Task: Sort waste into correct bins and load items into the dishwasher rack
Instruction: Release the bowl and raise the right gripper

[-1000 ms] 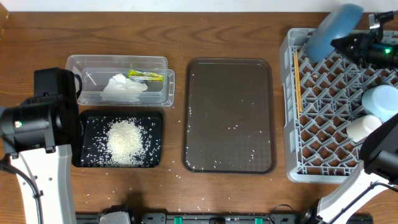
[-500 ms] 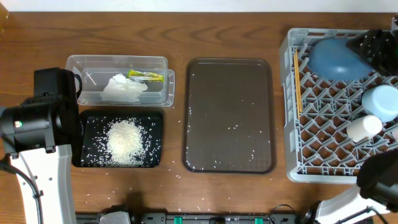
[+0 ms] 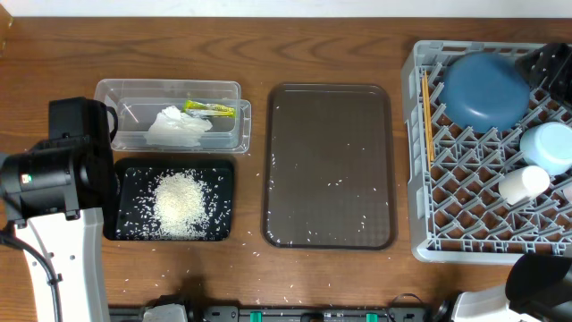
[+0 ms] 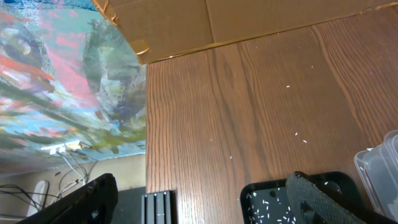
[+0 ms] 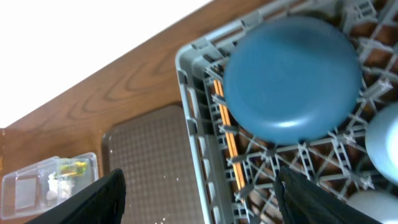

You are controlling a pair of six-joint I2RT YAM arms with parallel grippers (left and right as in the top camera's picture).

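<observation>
The large dark-blue bowl [image 3: 485,89] [image 5: 292,81] lies upside down in the far left corner of the grey dishwasher rack [image 3: 416,161] [image 5: 186,93]. Wooden chopsticks [image 3: 427,116] [image 5: 227,134] lie along the rack's left side. A light-blue bowl [image 3: 550,148] and a white cup [image 3: 523,183] sit at its right. My right gripper [image 5: 200,180] hangs open above the rack's right side, holding nothing. The clear tub [image 3: 174,134] holds the tissue [image 3: 177,125] and wrapper [image 3: 210,109]. Rice [image 3: 183,204] is piled in the black tray [image 3: 125,179]. My left gripper [image 4: 202,193] is open beside that tray [image 4: 280,199].
The brown serving tray [image 3: 331,165] [image 5: 149,168] lies between the bins and the rack, with a few rice grains on it. Stray grains dot the table near its front edge. A cardboard sheet [image 4: 205,25] lies at the far left of the table.
My right gripper has opened and let go of the dark-blue bowl, which went from tilted in the air to lying face down in the rack. The right arm has pulled away.
</observation>
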